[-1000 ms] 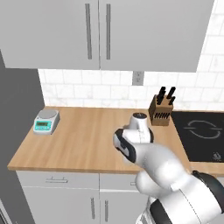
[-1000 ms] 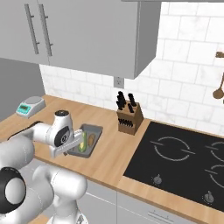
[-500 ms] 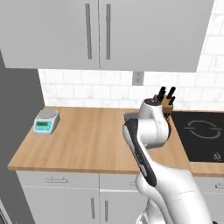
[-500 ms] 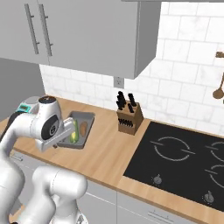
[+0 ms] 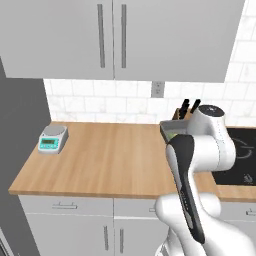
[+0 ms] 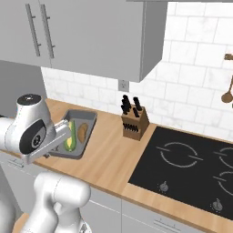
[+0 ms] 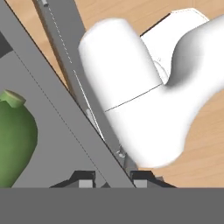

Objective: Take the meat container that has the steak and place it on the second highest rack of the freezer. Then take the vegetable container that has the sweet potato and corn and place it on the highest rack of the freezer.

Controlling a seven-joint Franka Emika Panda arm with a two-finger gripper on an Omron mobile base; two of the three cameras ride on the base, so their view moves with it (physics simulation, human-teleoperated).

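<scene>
The vegetable container [image 6: 86,119] is a grey tray holding the light-green corn [image 6: 70,135] and an orange-brown sweet potato [image 6: 83,132]. It hangs just above the wooden counter [image 6: 109,159], left of the knife block. My gripper [image 7: 113,177] is shut on the tray's near wall [image 7: 65,100], which runs up between the two fingertips. The corn's green end [image 7: 13,140] lies inside the tray at the left of the hand view. From the left base camera a corner of the tray [image 5: 171,131] peeks out behind my arm. The meat container, the steak and the freezer's racks are out of view.
A knife block [image 6: 133,119] stands by the wall, right of the tray. A black cooktop [image 6: 191,168] fills the counter's right side. A small kitchen scale [image 5: 52,139] sits at the counter's left end beside a tall dark grey unit [image 5: 17,150]. Wall cabinets [image 5: 112,35] hang overhead.
My arm has swung upright and back, carrying the tray with it a little leftward and up off the counter in the right base view. The grip stays shut on the tray wall.
</scene>
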